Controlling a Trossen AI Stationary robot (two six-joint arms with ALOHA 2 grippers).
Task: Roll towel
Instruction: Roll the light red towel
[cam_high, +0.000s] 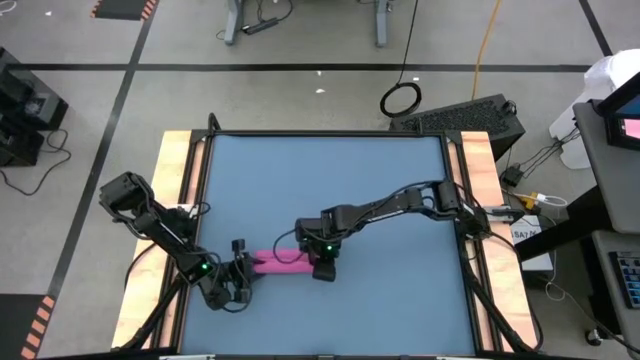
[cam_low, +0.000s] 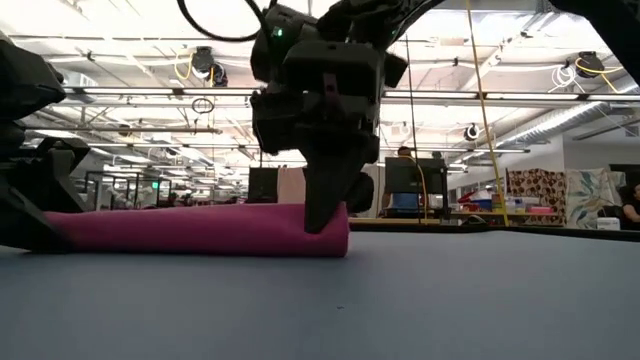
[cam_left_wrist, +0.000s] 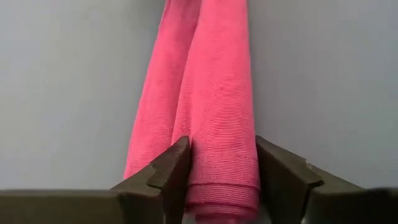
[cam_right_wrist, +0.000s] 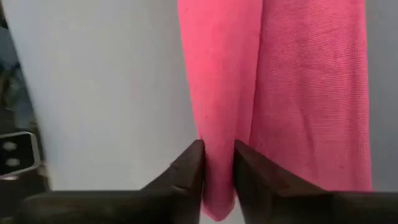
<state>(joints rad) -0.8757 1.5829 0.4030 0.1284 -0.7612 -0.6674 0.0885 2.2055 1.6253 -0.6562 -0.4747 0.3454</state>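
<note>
The magenta-pink towel (cam_high: 277, 262) lies rolled into a long narrow roll on the blue table (cam_high: 330, 190), near its front edge. It also shows in the low view (cam_low: 190, 229), lying flat along its length. My left gripper (cam_high: 238, 272) is at the roll's left end, its fingers on either side of it. My right gripper (cam_high: 322, 262) is at the roll's right end, shut on a fold of it. The white tag is hidden. My left gripper holds the roll's left end (cam_left_wrist: 219, 168) between its two fingers (cam_left_wrist: 171, 171), which lie on either side of the roll and point along it. The roll rests on the table. My right gripper pinches a thin fold of the towel at the roll's right end (cam_right_wrist: 217, 165) between its two fingers (cam_right_wrist: 189, 168). It comes from above, pointing down (cam_low: 325, 205). The roll's right end stays on the table.
Wooden side rails (cam_high: 178, 190) run along the table's left and right edges. The blue tabletop stretches bare behind the roll toward the far edge. A black box (cam_high: 470, 120) and cables lie on the floor beyond the table's far right corner.
</note>
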